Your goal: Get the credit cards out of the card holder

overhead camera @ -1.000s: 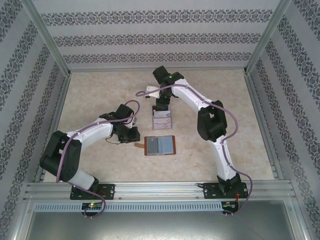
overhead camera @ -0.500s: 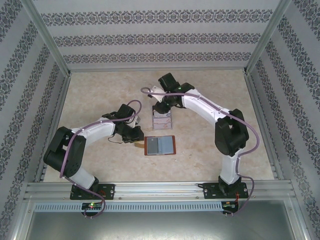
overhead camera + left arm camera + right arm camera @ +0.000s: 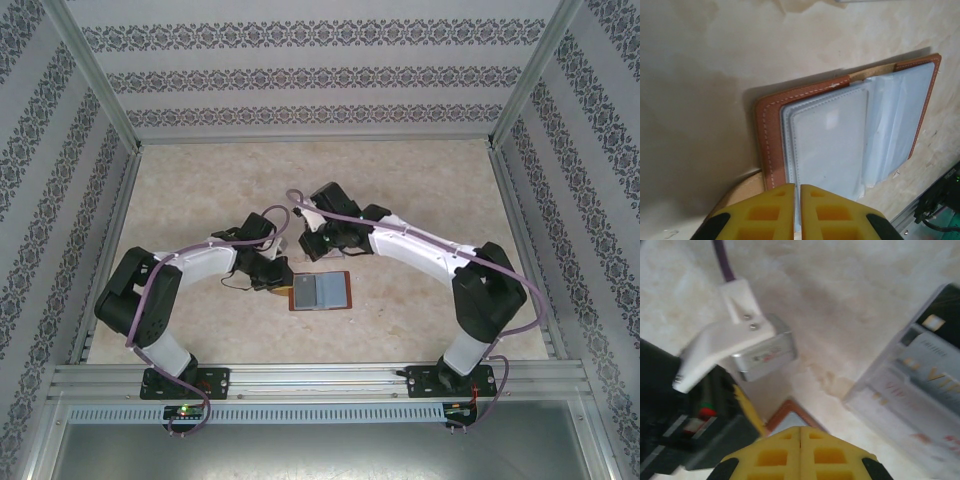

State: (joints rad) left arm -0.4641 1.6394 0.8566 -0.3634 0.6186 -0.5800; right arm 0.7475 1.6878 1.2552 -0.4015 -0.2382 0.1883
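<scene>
Over the pale mottled desk, the left tool had its yellow fingers pressed together with barely a slit between them. It sat at the left edge of the small reddish-brown leather card holder. The fingers covered that edge, so I could not tell whether they pinched leather, a sleeve or nothing. The card holder lay open and flat near the middle of the desk, pale grey-blue inside up. Its tan strap tab was half cut off beside the fingers. From overhead, this contact was a dark lump with no detail.

Just beyond the card holder, the right tool was fully closed and empty, and its wrist view was blurred. To its right, a clear plastic stand, cut by the frame edge, held the credit cards: a thin dark card and a whitish card with pink-red marks. From overhead, the right arm's wrist covered most of that stand.
</scene>
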